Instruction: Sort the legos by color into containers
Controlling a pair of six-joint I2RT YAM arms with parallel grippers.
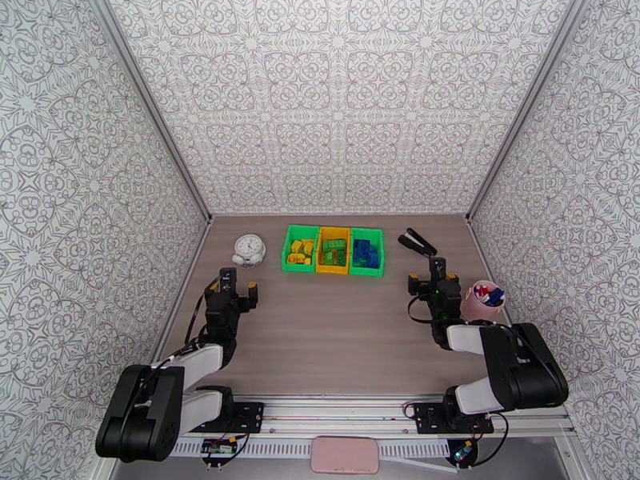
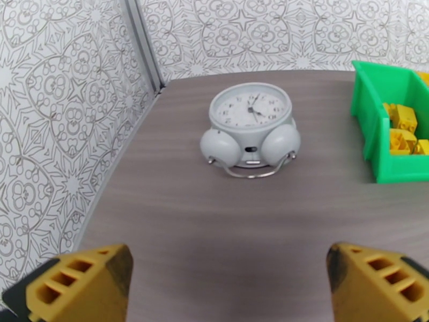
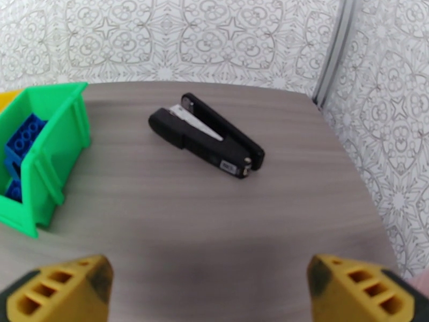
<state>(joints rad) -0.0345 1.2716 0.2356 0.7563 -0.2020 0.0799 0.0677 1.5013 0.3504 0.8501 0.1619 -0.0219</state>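
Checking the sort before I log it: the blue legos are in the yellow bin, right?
Not right. The blue legos are in the right-hand green bin, not the yellow bin, which holds green legos. The top view shows it.

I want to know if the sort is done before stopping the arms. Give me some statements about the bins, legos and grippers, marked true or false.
1. The yellow legos lie in the left green bin. True.
2. The middle yellow bin holds the blue legos. False: it holds green legos; the blue ones are in the right green bin.
3. The left gripper is open and empty. True.
4. The stapler lies inside a bin. False: it lies on the table, right of the bins.
5. The right gripper is shut on a lego. False: it is open and empty.
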